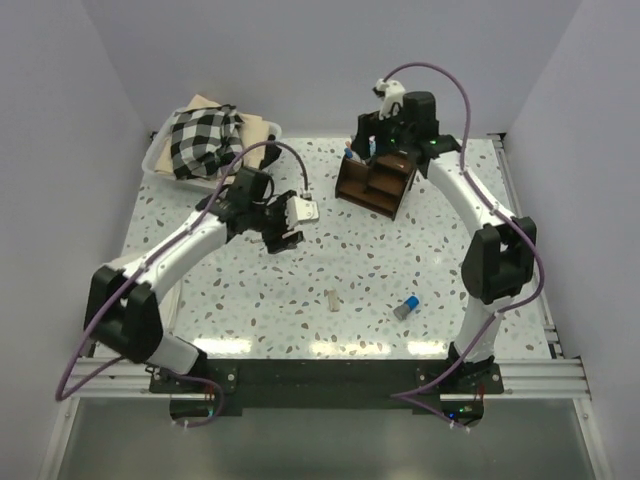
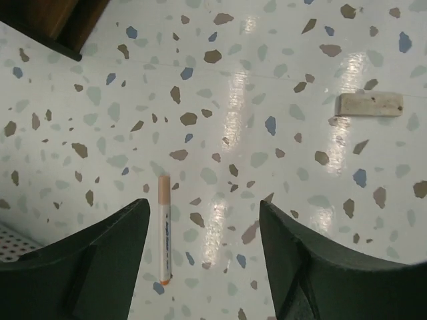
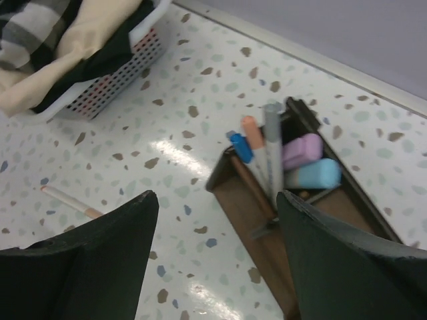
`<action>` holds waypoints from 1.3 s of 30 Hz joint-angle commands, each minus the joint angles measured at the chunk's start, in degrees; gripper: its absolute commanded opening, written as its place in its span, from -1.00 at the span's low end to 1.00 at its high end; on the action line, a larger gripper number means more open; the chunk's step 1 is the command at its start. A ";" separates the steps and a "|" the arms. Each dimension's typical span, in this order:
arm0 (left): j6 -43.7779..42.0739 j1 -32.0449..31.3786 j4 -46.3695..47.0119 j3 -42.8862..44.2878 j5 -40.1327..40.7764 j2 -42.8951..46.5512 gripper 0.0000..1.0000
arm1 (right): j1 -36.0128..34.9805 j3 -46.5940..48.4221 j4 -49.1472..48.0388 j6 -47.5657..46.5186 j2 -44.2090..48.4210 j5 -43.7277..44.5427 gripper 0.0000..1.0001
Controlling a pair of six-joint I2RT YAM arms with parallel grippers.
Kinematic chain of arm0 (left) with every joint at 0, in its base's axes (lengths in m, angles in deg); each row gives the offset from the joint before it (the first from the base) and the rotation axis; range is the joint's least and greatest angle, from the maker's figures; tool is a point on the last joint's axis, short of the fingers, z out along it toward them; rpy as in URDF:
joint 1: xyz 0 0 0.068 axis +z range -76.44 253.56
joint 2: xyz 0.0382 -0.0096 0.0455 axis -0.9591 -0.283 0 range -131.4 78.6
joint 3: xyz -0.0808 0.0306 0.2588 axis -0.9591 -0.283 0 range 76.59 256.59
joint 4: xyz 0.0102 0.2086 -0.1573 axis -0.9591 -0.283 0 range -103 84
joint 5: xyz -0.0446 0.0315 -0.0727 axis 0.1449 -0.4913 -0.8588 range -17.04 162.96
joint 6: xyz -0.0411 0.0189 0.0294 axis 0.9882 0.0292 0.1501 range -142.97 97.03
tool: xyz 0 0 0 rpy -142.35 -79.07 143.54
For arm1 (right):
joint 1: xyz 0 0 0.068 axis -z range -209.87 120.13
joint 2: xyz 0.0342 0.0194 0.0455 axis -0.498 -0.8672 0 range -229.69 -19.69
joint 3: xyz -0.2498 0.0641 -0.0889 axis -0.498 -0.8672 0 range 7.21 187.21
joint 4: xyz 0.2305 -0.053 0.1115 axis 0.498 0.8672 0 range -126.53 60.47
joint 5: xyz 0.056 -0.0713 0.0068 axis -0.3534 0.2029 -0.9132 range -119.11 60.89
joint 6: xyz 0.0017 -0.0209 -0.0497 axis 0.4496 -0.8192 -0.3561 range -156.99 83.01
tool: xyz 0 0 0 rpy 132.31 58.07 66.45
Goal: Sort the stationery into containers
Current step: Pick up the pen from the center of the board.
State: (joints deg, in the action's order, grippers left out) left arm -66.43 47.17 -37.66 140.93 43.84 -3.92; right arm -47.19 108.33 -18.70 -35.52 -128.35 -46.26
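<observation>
My left gripper point(image 1: 283, 228) is open and empty over the middle left of the table. In the left wrist view a white pen with orange ends point(image 2: 164, 227) lies on the table just inside my left finger point(image 2: 100, 260), and a beige eraser stub point(image 2: 369, 105) lies further off. The stub point(image 1: 331, 298) and a short blue-grey cylinder point(image 1: 406, 307) lie near the front. My right gripper point(image 1: 383, 135) is open and empty above the back of the dark brown organizer point(image 1: 375, 182). The organizer point(image 3: 267, 267) holds blue, orange and grey pens point(image 3: 257, 150) and purple and light blue pieces point(image 3: 310, 163).
A white tub of checked cloth point(image 1: 203, 142) stands at the back left, also seen in the right wrist view point(image 3: 113, 73). A corner of the organizer point(image 2: 57, 23) shows in the left wrist view. The orange-ended pen point(image 3: 70, 200) lies on the table left of the organizer.
</observation>
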 commanded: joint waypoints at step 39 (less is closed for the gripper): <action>-14.82 6.62 -19.06 28.83 5.65 -42.81 -0.01 | 10.20 -6.29 5.99 -5.43 10.75 -20.56 0.53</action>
State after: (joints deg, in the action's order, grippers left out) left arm -83.57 55.59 -58.99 171.46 49.80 -45.06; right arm -37.24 102.32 -11.01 -41.74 -118.17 -66.17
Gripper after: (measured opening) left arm 0.530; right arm 0.770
